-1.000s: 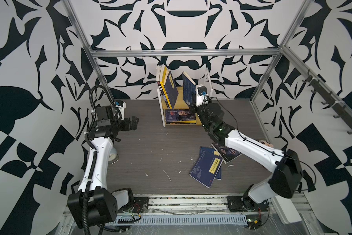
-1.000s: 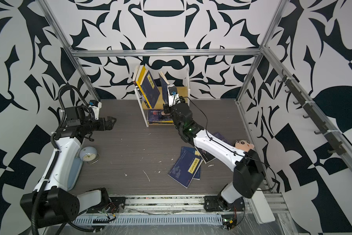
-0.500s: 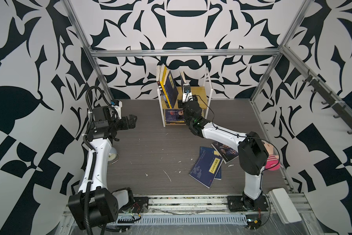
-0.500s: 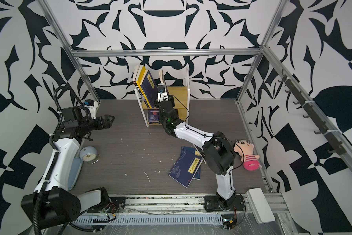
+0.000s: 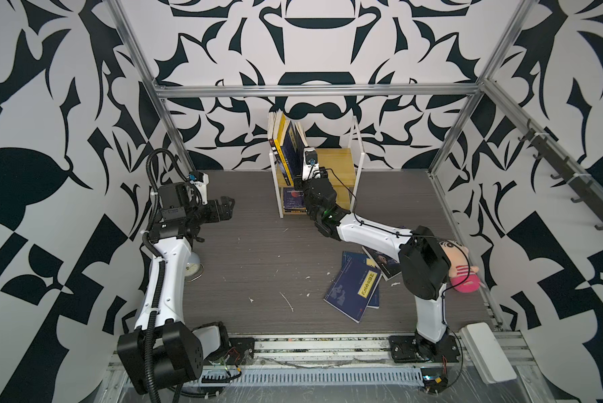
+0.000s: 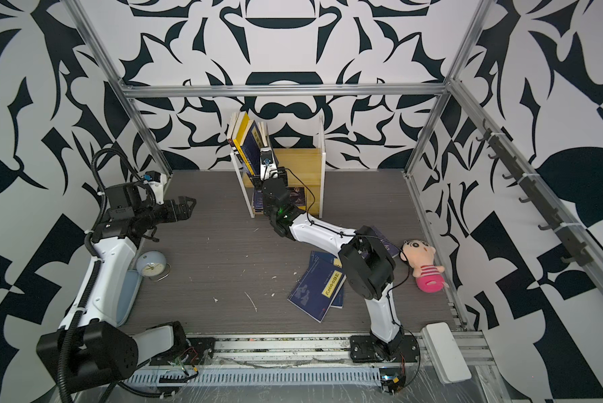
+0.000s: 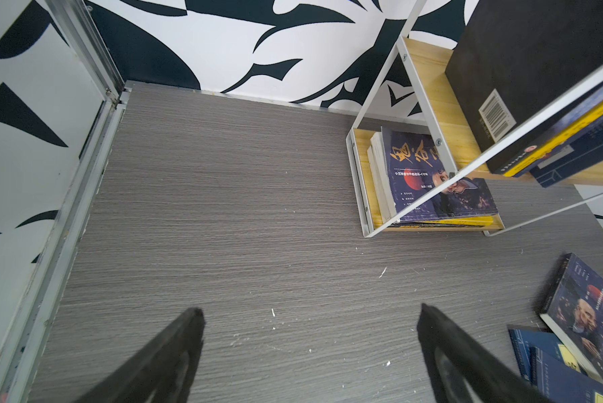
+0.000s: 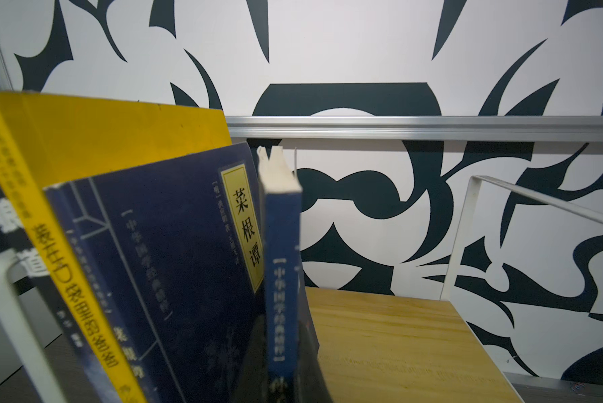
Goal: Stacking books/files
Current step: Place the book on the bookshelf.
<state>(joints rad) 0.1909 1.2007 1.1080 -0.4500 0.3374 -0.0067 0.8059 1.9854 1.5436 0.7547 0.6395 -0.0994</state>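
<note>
My right gripper (image 5: 300, 179) is shut on a thin navy blue book (image 8: 281, 272) and holds it upright on the top board of the small shelf rack (image 5: 356, 146). The book stands next to other upright books (image 5: 285, 148): a navy one with a yellow title label (image 8: 188, 251) and a yellow one (image 8: 94, 139). Two more books lie flat on the lower shelf (image 7: 429, 178). On the table lie two overlapping navy books (image 5: 354, 288) and a dark purple-blue one (image 5: 385, 263). My left gripper (image 5: 226, 208) hangs open and empty above the table's left side, its fingertips (image 7: 195, 314) wide apart.
A round alarm clock (image 6: 151, 266) and a light-blue pencil case (image 6: 129, 296) sit by the left arm's base. A plush doll (image 6: 422, 266) lies at the right edge, behind the right arm's elbow. A white flat box (image 6: 444, 352) rests at the front right corner.
My right arm has carried the navy book leftward over the top shelf until it stands by the upright books, with the elbow folding up. The left arm has hardly moved.
</note>
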